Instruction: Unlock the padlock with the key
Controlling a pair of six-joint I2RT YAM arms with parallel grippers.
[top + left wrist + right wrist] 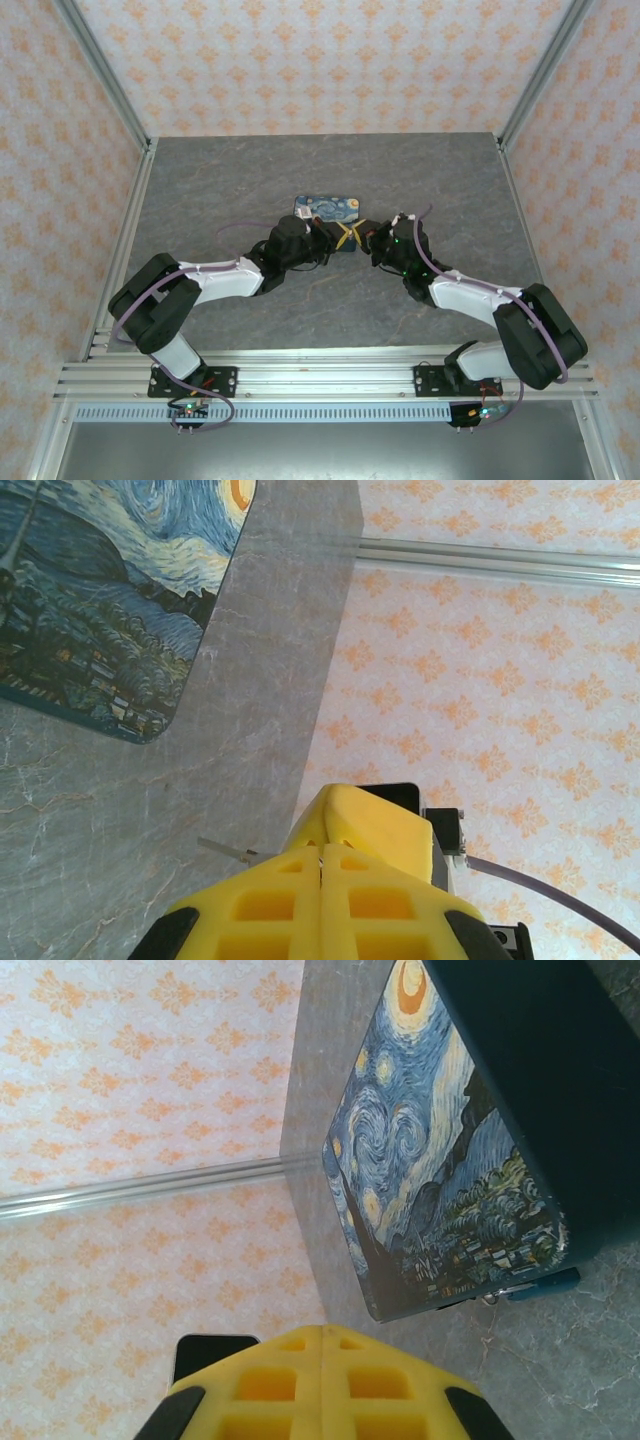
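Note:
My left gripper [322, 852] is shut, and the key [222, 849], a thin pale grey strip of metal, sticks out sideways to the left from between its yellow fingertips. A yellow finger [378, 820] of the right gripper touches those tips from the far side. In the top view the left gripper [338, 240] and right gripper [358, 240] meet tip to tip just in front of the box. My right gripper [322, 1334] is shut on the key too. The teal padlock [556, 1281] hangs at the lower edge of the box, to the right of those fingers, its small metal shackle [491, 1298] beside it.
The blue-and-yellow Starry Night box [327, 208] lies on the grey stone-patterned table [200, 190], just beyond both grippers. It also shows as the box [100, 600] at upper left and the box [450, 1150] at upper right. Patterned walls and aluminium rails [110, 90] enclose the table.

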